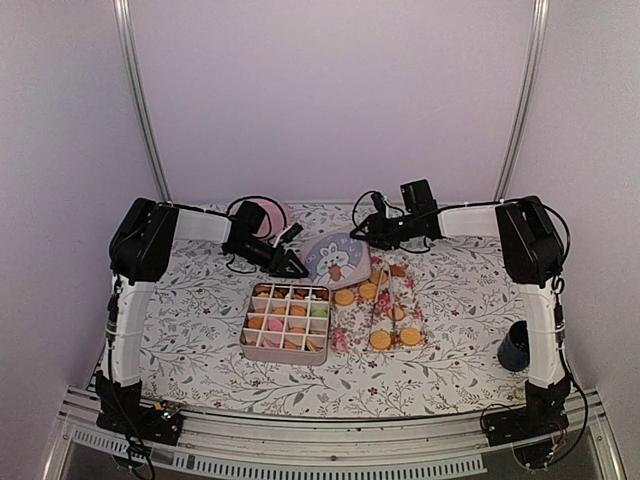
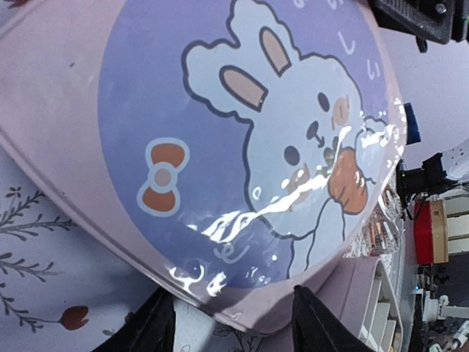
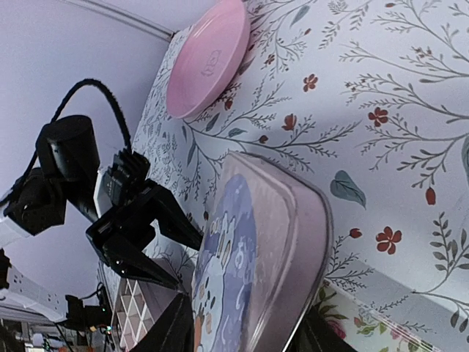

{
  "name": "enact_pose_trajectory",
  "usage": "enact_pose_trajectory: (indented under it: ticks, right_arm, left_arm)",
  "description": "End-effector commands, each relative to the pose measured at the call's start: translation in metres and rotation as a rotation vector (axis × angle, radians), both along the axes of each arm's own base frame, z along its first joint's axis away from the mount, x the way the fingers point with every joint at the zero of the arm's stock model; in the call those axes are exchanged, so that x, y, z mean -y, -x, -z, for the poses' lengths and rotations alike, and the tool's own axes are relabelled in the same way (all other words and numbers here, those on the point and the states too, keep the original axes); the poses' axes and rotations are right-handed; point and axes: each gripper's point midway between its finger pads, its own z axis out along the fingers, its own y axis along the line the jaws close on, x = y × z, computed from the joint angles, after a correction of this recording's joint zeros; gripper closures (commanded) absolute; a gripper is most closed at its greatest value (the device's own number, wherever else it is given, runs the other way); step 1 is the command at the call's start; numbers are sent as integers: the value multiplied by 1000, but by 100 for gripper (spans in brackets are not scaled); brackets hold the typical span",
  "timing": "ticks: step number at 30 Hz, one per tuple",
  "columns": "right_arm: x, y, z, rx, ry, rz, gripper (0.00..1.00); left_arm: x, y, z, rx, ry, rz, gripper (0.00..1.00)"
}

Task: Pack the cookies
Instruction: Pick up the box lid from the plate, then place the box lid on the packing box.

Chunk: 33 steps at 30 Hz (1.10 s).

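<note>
The pale pink lid printed with a bunny runs past the top and left edges of the left wrist view. Only the dark tips of the left gripper show at the bottom edge, and whether they press the lid's rim cannot be told. The right gripper is cut off the same way, its contact unclear. Overhead, the round pink plate sits half hidden behind the left arm and the dark cup partly behind the right arm. The small round cookies in the divided box are too small to count.

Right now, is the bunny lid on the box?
No, the bunny lid is away from the box, whose slots are all uncovered.
</note>
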Motion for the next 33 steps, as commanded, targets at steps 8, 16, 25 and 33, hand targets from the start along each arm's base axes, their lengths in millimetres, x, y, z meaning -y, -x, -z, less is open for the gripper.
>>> enact_pose_trajectory:
  ticks: [8, 16, 25, 33]
  right_arm:
    - [-13, 7, -30, -15, -34, 37, 82]
    - [-13, 0, -92, 72, -119, 74, 92]
    - [-6, 17, -182, 207, -206, 113, 95]
    - [-21, 66, -222, 272, -265, 73, 95]
  left_arm:
    - [-5, -2, 2, 18, -44, -22, 44]
    - [-54, -20, -71, 75, 3, -82, 30]
    - [-159, -30, -154, 270, -114, -269, 1]
    - [-295, -27, -217, 410, -191, -666, 1]
